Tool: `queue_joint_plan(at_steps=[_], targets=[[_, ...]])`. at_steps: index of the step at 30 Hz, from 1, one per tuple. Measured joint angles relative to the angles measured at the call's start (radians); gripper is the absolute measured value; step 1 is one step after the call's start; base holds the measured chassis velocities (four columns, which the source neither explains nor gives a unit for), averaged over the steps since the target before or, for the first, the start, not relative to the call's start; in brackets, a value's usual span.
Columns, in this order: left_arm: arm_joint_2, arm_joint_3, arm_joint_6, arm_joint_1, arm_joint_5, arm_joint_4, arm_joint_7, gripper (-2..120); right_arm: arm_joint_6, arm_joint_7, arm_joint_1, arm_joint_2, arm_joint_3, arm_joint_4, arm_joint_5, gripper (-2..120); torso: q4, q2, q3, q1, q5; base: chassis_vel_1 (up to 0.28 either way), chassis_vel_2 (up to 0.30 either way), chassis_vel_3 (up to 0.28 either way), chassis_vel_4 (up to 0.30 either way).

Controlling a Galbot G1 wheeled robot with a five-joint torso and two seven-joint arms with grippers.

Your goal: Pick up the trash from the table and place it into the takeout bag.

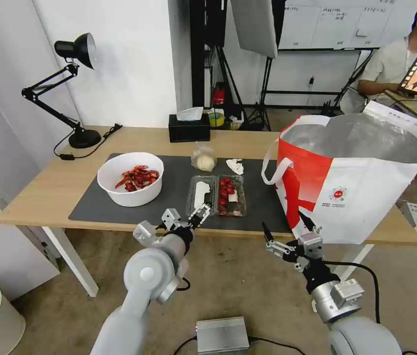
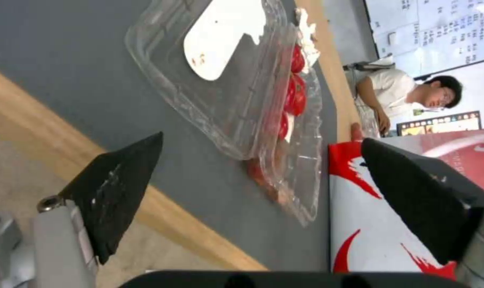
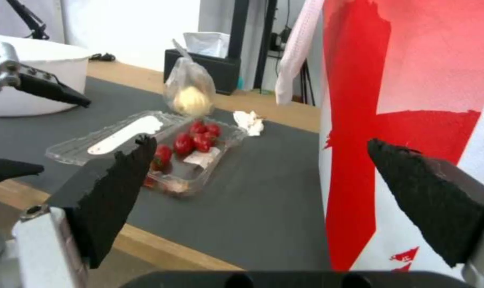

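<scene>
- Here, the clear two-part plastic tray (image 1: 217,195) with red bits is lying open on the worktop's (image 1: 46,190) dark grey mat.
- The left gripper (image 1: 187,217) is hovering at the tray's near edge, jaws wide.
- The right gripper (image 1: 287,230) is hanging, jaws wide, before the red-and-white takeout bag (image 1: 351,190).

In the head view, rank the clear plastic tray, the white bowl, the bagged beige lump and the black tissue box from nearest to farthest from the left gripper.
From the open left gripper at the table's near edge:
1. clear plastic tray, just beyond its fingertips.
2. white bowl, on the mat's left part.
3. bagged beige lump, behind the tray; close to the bowl's distance, hard to call.
4. black tissue box, at the far edge.
</scene>
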Motion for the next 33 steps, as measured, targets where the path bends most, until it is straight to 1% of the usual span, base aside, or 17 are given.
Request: queue_joint_plan(at_steps=[5, 12, 18, 33], targets=[[-0.008, 0.012, -0.001, -0.022, -0.006, 0.023, -0.008, 100, 0.0, 0.0, 0.004, 0.005, 0.001, -0.004, -0.001, 100, 0.0, 0.0, 0.0, 0.0, 0.0, 0.0, 0.0, 0.0, 0.0], [-0.045, 0.039, -0.001, -0.041, -0.01, 0.046, -0.017, 100, 0.001, 0.001, 0.005, 0.008, 0.016, -0.009, -0.001, 100, 0.0, 0.0, 0.0, 0.0, 0.0, 0.0, 0.0, 0.0, 0.0], [-0.063, 0.055, -0.002, -0.059, -0.009, 0.064, -0.025, 100, 0.004, 0.002, 0.001, 0.01, 0.022, -0.01, -0.001, 100, 0.0, 0.0, 0.0, 0.0, 0.0, 0.0, 0.0, 0.0, 0.0], [-0.084, 0.073, -0.019, -0.085, 0.017, 0.1, -0.031, 100, 0.017, 0.003, -0.01, 0.015, 0.034, -0.007, -0.001, 100, 0.0, 0.0, 0.0, 0.0, 0.0, 0.0, 0.0, 0.0, 0.0]])
